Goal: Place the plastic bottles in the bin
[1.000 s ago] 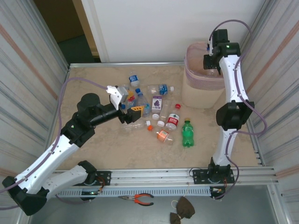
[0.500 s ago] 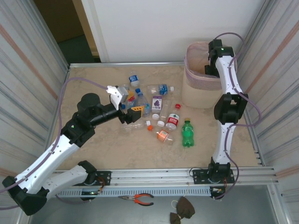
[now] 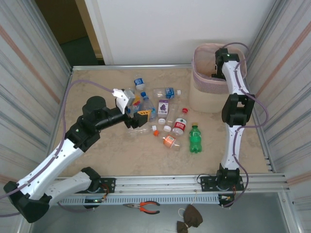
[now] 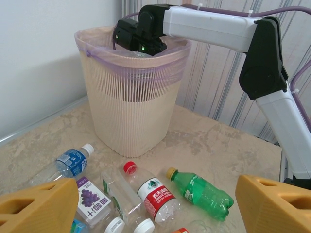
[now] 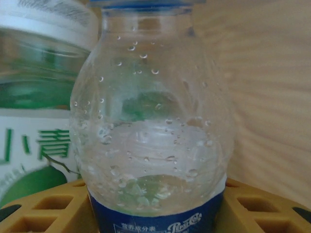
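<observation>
My right gripper (image 3: 217, 72) reaches down inside the pale pink bin (image 3: 204, 95), opening around a clear bottle (image 5: 150, 131) with a blue label and blue cap, its yellow fingers (image 5: 43, 208) on either side. Beside it in the bin lies another bottle with a green-and-white label (image 5: 34, 97). My left gripper (image 3: 134, 113) hovers open over the pile of bottles on the table, holding nothing. In the left wrist view I see the bin (image 4: 129, 116), a green bottle (image 4: 204, 191), a red-labelled bottle (image 4: 153, 191), a grape-labelled one (image 4: 90, 199) and a blue-labelled one (image 4: 68, 162).
Several more bottles lie mid-table around a small orange-capped one (image 3: 168, 141). The table is flanked by striped curtains, with a plain white wall behind. Pliers (image 3: 145, 207) lie below the front rail. The bin stands in the far right corner.
The right arm has swung from above the bin's rim down into it, carrying the bottle. The left arm has barely moved.
</observation>
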